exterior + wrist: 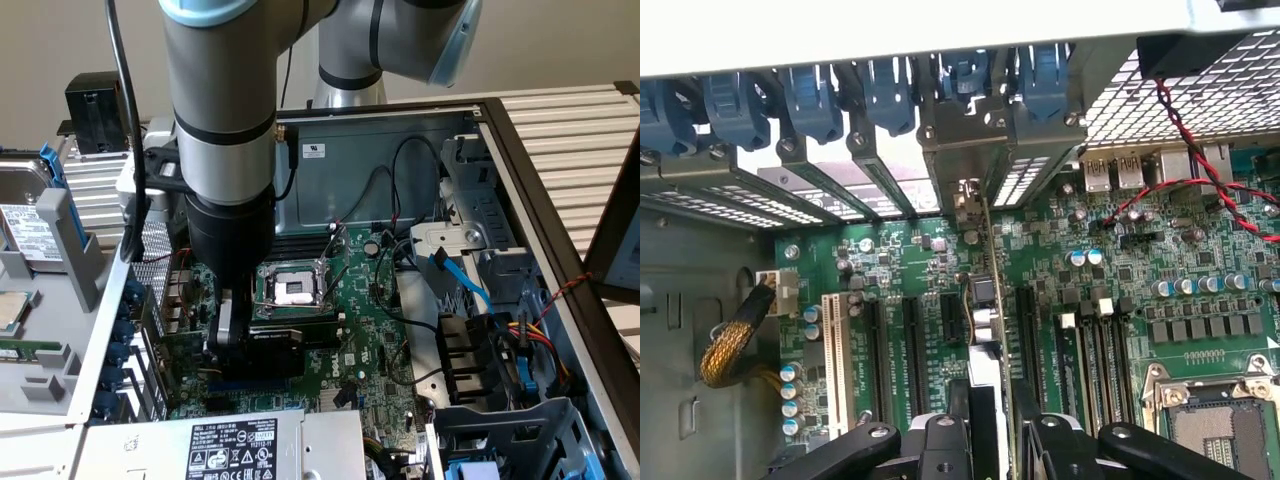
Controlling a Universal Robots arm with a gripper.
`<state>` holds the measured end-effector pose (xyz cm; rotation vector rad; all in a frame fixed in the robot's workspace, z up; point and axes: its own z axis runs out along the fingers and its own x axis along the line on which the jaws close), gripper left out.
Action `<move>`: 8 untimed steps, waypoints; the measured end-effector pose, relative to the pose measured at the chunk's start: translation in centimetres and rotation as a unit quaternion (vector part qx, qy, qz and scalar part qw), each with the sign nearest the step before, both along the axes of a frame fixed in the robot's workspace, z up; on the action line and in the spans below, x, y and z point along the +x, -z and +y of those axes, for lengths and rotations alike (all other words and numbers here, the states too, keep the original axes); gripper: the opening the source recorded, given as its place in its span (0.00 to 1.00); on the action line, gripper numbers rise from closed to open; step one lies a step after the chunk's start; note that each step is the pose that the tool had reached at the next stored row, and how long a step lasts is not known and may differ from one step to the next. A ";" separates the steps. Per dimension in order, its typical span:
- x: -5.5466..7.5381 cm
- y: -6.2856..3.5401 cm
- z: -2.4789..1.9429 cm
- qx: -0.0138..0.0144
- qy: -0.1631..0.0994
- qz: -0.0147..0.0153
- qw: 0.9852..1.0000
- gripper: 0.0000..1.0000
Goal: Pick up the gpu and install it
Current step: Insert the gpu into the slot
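Observation:
The gpu (272, 340), a short card with a black shroud, stands on edge over the green motherboard (372, 335) inside the open computer case. My gripper (232, 345) is shut on it from above. In the wrist view the gpu (986, 300) appears edge-on between my two black fingers (940, 440), over the expansion slots of the motherboard (1120, 290). Its metal end bracket (968, 195) reaches the rear slot openings of the case. Whether the card's edge sits fully in a slot I cannot tell.
The CPU socket (295, 290) lies just beyond the card. Blue slot latches (880, 90) line the rear wall. A red-black wire (1185, 135), a yellow sleeved cable (735, 345), the power supply (230, 445) and drive bays with cables (500, 350) crowd the case.

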<state>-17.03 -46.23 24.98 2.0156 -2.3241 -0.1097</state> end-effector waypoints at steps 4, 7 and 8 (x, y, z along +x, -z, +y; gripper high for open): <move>0.0 -0.08 -0.06 0.000 0.000 0.001 1.000 0.27; 0.0 -0.44 -0.07 0.000 0.000 0.003 1.000 0.27; 0.0 -0.51 -0.07 0.000 0.000 0.003 1.000 0.27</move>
